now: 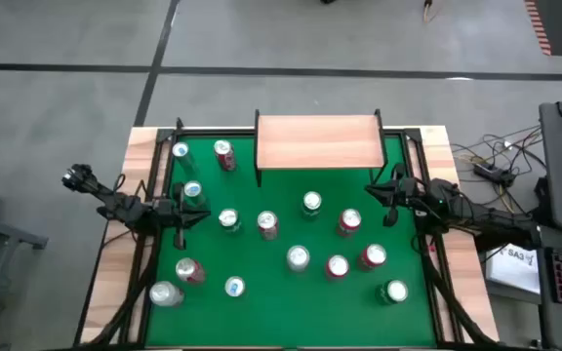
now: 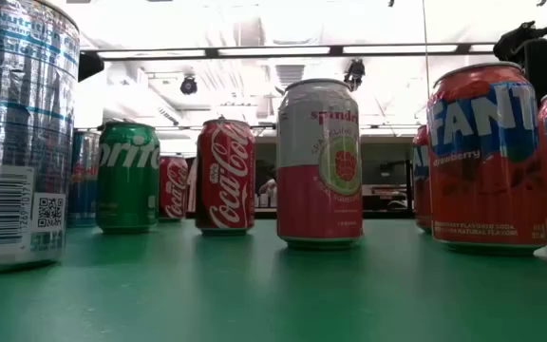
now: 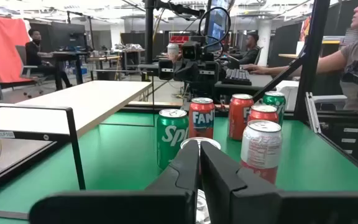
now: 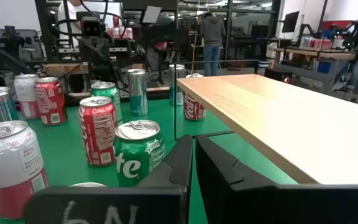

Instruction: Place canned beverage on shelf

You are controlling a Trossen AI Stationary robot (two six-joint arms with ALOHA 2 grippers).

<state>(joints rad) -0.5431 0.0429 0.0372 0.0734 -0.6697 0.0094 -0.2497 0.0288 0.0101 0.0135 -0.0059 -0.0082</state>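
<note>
Shelf point(image 1: 317, 141) bare, cans point(image 1: 298, 257) on felt, left hand point(image 1: 191, 212) & right hand point(image 1: 388, 198) both pressed together

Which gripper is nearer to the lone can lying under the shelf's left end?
Left. The left gripper sits close below that red can, at the table's left side. The right gripper is across the table, by the shelf's right end.

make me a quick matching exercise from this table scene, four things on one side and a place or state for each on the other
Things:
1. shelf
2. left gripper
3. right gripper
4. Fanta can

Places or states:
A. shut, at the table's left side
B. red, standing upright on the green tabletop
C. at the table's far edge, no cans on top
D. shut, just beside the shelf's right legs

Pairs: 1-C, 2-A, 3-D, 4-B
</note>
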